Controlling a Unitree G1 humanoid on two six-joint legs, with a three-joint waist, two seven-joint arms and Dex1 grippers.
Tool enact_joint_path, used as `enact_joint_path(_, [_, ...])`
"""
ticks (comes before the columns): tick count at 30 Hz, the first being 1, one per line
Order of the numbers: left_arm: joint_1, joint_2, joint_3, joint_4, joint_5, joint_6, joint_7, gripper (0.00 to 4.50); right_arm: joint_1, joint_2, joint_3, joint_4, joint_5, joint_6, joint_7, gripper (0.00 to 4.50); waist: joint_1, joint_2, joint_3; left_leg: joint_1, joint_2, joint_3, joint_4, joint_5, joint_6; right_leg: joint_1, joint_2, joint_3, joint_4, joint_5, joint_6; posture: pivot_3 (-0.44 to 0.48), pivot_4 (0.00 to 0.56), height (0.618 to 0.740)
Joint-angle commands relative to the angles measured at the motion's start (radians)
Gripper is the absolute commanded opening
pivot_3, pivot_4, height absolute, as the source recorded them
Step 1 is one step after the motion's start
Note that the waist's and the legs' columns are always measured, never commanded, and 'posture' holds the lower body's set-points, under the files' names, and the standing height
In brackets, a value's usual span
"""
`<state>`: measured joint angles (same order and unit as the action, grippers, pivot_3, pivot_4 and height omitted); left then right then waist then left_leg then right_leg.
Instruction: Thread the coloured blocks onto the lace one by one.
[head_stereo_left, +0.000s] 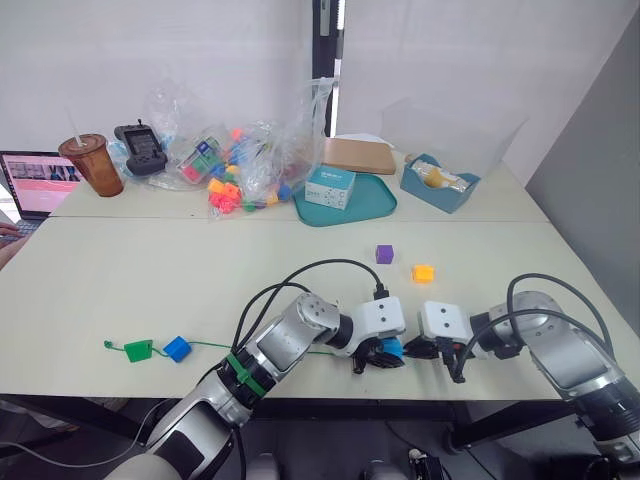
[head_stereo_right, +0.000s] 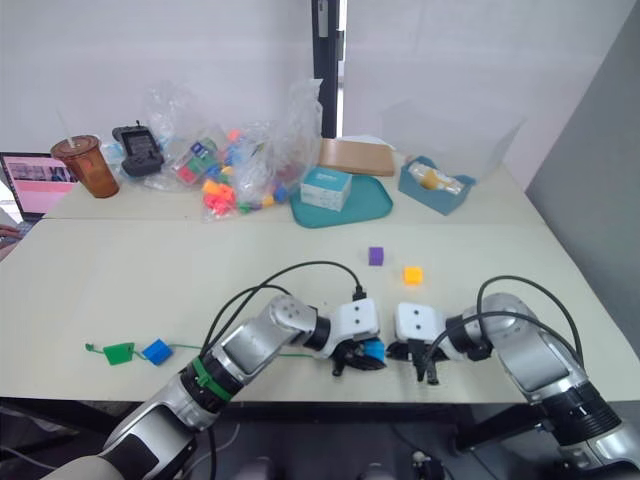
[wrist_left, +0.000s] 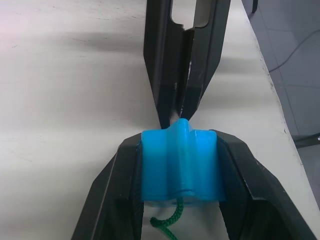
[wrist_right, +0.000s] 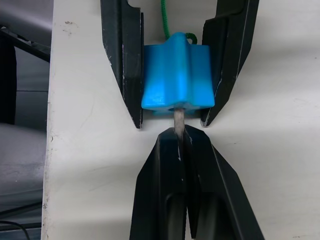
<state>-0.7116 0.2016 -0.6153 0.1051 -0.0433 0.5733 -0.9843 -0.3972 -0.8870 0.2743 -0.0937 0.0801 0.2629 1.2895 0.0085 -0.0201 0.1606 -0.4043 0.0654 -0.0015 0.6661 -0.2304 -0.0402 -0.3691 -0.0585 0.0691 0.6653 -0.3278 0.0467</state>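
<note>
Left claw (head_stereo_left: 383, 356) clamps a blue block (wrist_left: 180, 165) near the worktop's (head_stereo_left: 120, 290) front edge. Right claw (wrist_right: 178, 142) pinches the lace (wrist_left: 170, 222) tip poking out of it. Second blue block (head_stereo_left: 177, 348) sits by the tab (head_stereo_left: 138, 350) at front left; purple block (head_stereo_left: 384, 254) and orange block (head_stereo_left: 423, 273) mid-worktop.

Bright, even indoor light; soft shadows on the table (head_stereo_left: 120, 290) (wrist views slightly blurred close up).

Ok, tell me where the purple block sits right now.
The purple block sits loose on the table, right of centre in the head views, just left of and beyond the orange-yellow block, with the teal tray further back.
</note>
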Motion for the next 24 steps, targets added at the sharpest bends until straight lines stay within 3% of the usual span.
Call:
enact_joint_path(1, [0.014, 0.027, -0.005, -0.066, -0.003, 0.035, -0.025, 1.4, -0.012, -0.003, 0.003, 0.01, -0.024, -0.006, -0.006, 0.0, -0.002, 0.0, 0.0, 0.0, 0.0, 0.0, 0.0, 0.0, 0.0, 0.0, 0.0, 0.0, 0.0, 0.0, 0.0, 0.0, 0.15, 0.74])
enact_joint_path(5, [0.076, 0.131, 0.062, -0.23, -0.039, 0.154, -0.023, 1.4, -0.021, 0.0, 0.011, -0.008, -0.021, -0.004, 0.0, 0.0, -0.009, 0.0, 0.0, 0.0, 0.0, 0.0, 0.0, 0.0, 0.0, 0.0, 0.0, 0.0, 0.0, 0.0, 0.0, 0.0, 0.15, 0.74])
enact_joint_path(8, [0.175, 0.286, 0.14, -0.386, -0.084, 0.249, -0.042, 1.4, -0.026, 0.001, 0.015, -0.021, -0.021, -0.002, 0.003, 0.0, -0.017, 0.0, 0.0, 0.0, 0.001, 0.0, -0.001, 0.0, 0.0, -0.001, 0.001, 0.0, 0.0, 0.0, 0.0, 0.0, 0.15, 0.74])
enact_joint_path(13, [0.369, 0.581, 0.322, -0.523, -0.181, 0.235, -0.132, 1.4, -0.036, 0.007, 0.019, -0.045, -0.019, 0.01, 0.007, 0.0, -0.028, 0.0, 0.0, 0.002, 0.003, 0.0, -0.003, 0.0, 0.0, -0.001, 0.001, 0.0, 0.0, 0.0, 0.0, 0.0, 0.15, 0.74])
enact_joint_path(17, [0.487, 0.719, 0.431, -0.461, -0.184, 0.09, -0.164, 1.4, -0.039, 0.007, 0.018, -0.052, -0.019, 0.017, 0.009, 0.0, -0.023, 0.0, 0.0, 0.002, 0.002, 0.001, -0.004, 0.0, 0.0, -0.001, 0.0, 0.0, 0.0, 0.0, -0.001, 0.0, 0.15, 0.74])
enact_joint_path(21, [0.662, 0.895, 0.604, -0.253, -0.123, -0.193, -0.202, 1.4, -0.036, 0.011, 0.019, -0.07, -0.017, 0.029, 0.006, 0.0, -0.033, 0.0, 0.0, 0.004, 0.003, 0.002, -0.006, 0.0, 0.0, -0.001, 0.0, 0.0, 0.0, -0.001, -0.002, 0.0, 0.15, 0.74])
enact_joint_path(24, [0.697, 0.92, 0.658, -0.213, -0.128, -0.276, -0.181, 1.4, -0.034, 0.013, 0.019, -0.069, -0.018, 0.028, 0.007, 0.0, -0.043, 0.002, 0.001, 0.006, 0.004, 0.002, -0.009, 0.0, 0.0, -0.002, 0.001, 0.001, 0.001, -0.002, -0.004, 0.0, 0.15, 0.74])
